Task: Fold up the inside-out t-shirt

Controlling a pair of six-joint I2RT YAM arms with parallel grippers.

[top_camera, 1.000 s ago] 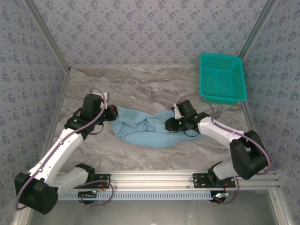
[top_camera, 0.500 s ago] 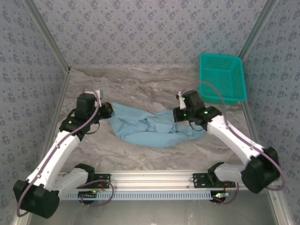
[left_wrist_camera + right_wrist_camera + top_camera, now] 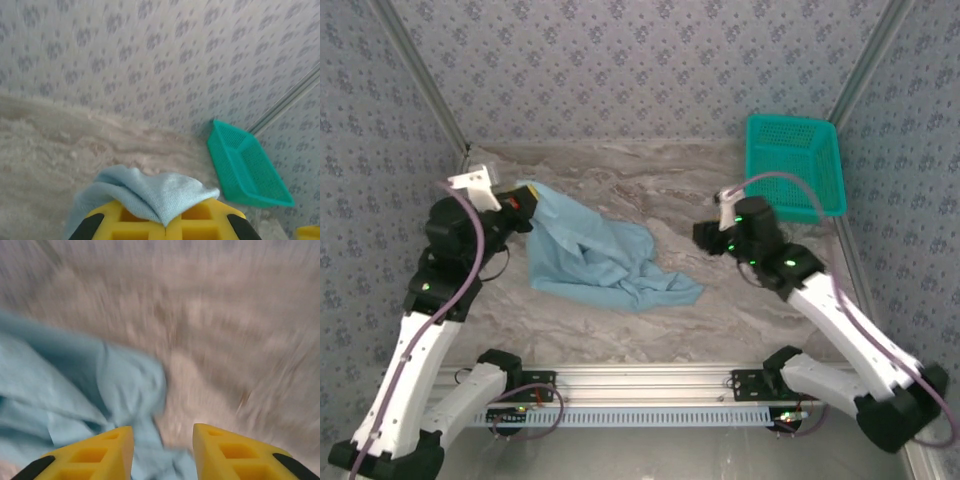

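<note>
The shirt [image 3: 590,255] is lying crumpled on the left half of the desk [image 3: 740,310]. The left arm [image 3: 425,300] is reaching up along the left side. Its jaws are holding the shirt's far left corner up off the desk. In the left wrist view, these jaws are squeezing shut on a fold of the shirt [image 3: 155,192], and the blue cloth is poking up between the two yellow fingers [image 3: 130,225]. The rest of the shirt is hanging down from that corner and spreading toward the middle of the desk. A thin end is pointing to the right.

The right arm [image 3: 830,300] is reaching in from the right. Its jaws are hanging near the shirt's right end, not touching it. In the right wrist view, the yellow fingers [image 3: 95,455] are standing open, with bare desk showing in the gap. That view is blurry, and the shirt [image 3: 65,380] is lying to the left.

The green basket [image 3: 795,165] is sitting at the far right corner, well apart from the shirt.
</note>
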